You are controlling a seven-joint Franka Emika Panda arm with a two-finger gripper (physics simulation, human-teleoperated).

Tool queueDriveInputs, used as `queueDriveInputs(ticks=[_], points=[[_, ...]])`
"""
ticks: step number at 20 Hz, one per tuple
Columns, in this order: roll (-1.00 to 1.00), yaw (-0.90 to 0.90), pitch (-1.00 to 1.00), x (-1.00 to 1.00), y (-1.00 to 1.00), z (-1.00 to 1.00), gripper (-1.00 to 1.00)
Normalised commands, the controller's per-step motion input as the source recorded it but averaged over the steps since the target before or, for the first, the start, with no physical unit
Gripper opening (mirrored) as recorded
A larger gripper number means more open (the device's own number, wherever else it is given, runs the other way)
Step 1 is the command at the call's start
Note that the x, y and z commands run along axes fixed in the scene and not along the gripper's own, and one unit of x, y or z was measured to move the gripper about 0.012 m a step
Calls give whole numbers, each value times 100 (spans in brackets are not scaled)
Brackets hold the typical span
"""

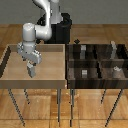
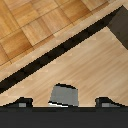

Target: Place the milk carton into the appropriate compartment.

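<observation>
The milk carton [image 1: 32,70] is a small grey box standing in the light wooden tray [image 1: 50,75] on the exterior view's left. My gripper [image 1: 31,63] hangs straight over it, fingers down at the carton's top. In the wrist view the carton [image 2: 64,95] lies between the two dark fingertips [image 2: 21,103], with a gap of bare tray floor on each side, so the gripper [image 2: 63,103] is open and not clamped on it. The carton's top is hidden in the wrist view.
A dark wood bin [image 1: 100,64] with dividers forming several compartments stands on the exterior view's right, next to the tray. Small grey blocks [image 1: 84,73] sit in its compartments. The tray's raised wall [image 1: 65,62] lies between the carton and the bin.
</observation>
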Motion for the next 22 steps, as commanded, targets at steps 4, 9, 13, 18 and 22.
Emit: queueDriveInputs(ticks=[4, 9, 13, 18, 22], points=[[0, 0, 0, -25, 0, -50, 100], [0, 0, 0, 0, 0, -20, 100], [0, 0, 0, 0, 0, 0, -100], [0, 0, 0, 0, 0, 20, -100], [0, 0, 0, 0, 0, 75, -100]])
